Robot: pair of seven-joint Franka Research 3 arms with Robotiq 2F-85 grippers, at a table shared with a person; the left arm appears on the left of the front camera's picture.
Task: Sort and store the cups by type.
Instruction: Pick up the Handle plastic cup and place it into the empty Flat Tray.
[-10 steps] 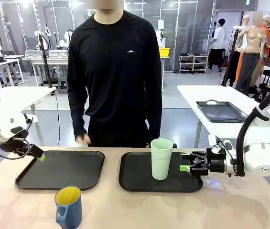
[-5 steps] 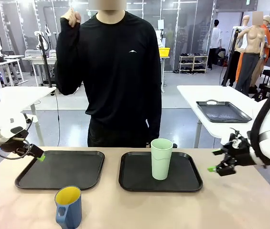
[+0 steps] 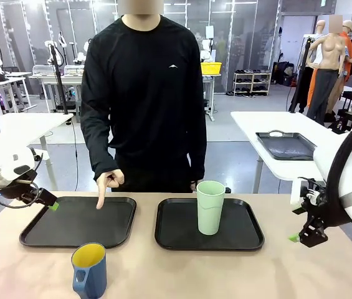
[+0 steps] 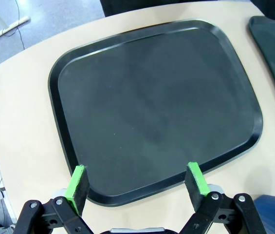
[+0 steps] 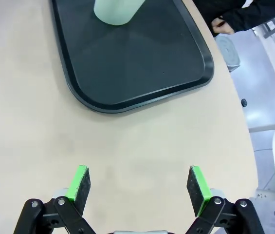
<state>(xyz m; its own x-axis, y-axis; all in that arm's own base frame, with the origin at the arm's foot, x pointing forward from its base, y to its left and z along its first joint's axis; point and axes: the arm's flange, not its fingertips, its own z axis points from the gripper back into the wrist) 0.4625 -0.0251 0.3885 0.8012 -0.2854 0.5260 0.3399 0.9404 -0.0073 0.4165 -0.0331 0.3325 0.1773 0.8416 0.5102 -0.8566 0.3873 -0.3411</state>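
The pale green tumbler (image 3: 210, 207) stands upright near the middle of the right tray (image 3: 179, 232), toward the table's far edge. In the right wrist view its top is cut off by the picture's edge (image 5: 114, 10). The dark blue mug (image 3: 90, 271), yellow inside, stands on the bare table (image 3: 225, 274) at the near edge, on the robot's left side, just in front of the left tray (image 3: 76, 221); its base runs off the bottom of the front view and its handle is easy to make out. A blue patch in the left wrist view's lower right corner may be the mug, but I cannot tell.

The table is pale beige, and the two black trays lie side by side, close but apart. A person in black stands at the far edge, one hand (image 3: 108, 182) pointing a finger down at the left tray's far rim. Behind are white tables, one carrying another dark tray (image 3: 288, 145).

The left gripper (image 3: 52, 205) hangs over the left tray's left end, its jaws spread wide around nothing (image 4: 136, 170). The right gripper (image 3: 295, 237) hovers near the table's right edge, past the right tray (image 5: 142, 63), likewise wide apart and empty (image 5: 138, 171).
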